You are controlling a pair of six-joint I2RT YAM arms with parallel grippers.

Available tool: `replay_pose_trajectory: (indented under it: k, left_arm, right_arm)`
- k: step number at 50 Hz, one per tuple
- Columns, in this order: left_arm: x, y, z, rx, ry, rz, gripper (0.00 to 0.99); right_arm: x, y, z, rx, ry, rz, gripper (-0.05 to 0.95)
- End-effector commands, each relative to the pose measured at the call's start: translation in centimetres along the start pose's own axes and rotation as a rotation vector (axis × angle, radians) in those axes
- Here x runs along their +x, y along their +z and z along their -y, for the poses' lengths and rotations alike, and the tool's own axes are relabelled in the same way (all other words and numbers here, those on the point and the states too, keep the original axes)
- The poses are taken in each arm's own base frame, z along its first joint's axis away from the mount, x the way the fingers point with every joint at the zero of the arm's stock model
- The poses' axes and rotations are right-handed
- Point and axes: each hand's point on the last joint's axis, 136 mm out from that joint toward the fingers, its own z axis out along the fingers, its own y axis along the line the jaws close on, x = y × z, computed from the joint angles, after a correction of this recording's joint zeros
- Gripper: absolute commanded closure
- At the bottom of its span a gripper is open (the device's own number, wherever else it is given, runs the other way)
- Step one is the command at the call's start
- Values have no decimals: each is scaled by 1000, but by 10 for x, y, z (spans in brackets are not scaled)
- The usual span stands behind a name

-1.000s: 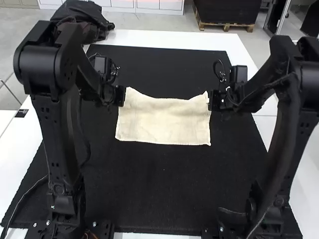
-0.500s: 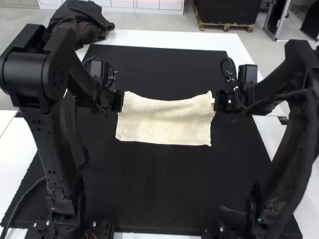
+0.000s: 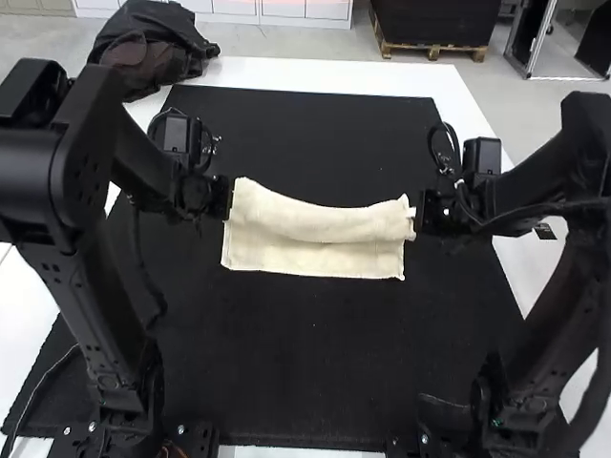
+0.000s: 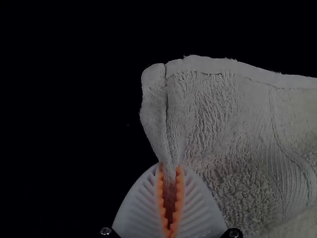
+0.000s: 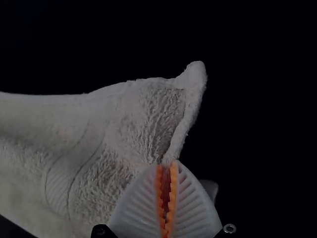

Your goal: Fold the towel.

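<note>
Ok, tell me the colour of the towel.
The towel is plain cream; it shows best in the high view.

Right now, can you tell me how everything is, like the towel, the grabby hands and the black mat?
Towel: partly folded, its far part curving over the flat near part, one end in each gripper
Left gripper: fingers shut on the towel
Right gripper: fingers shut on the towel
Black mat: spread flat
Dark cloth: bunched up
</note>
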Motion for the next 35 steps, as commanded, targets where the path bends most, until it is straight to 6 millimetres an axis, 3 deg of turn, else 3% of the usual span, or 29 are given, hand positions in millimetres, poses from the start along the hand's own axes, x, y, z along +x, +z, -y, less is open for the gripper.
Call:
replay_pose_trajectory:
  k: [1, 18, 31, 35]
  left_arm:
    - [0, -6, 0, 5, -5, 8, 970]
    - [28, -10, -17, -34, -23, -37, 970]
    - [44, -11, -17, -40, -24, -46, 969]
    - [50, -11, -16, -41, -20, -45, 969]
  right_arm:
    - [-2, -7, 2, 1, -9, 19, 925]
    - [22, -7, 0, -16, 3, -31, 925]
    - [42, -3, 7, 10, 2, -49, 918]
    - [50, 0, 11, 22, 8, -62, 841]
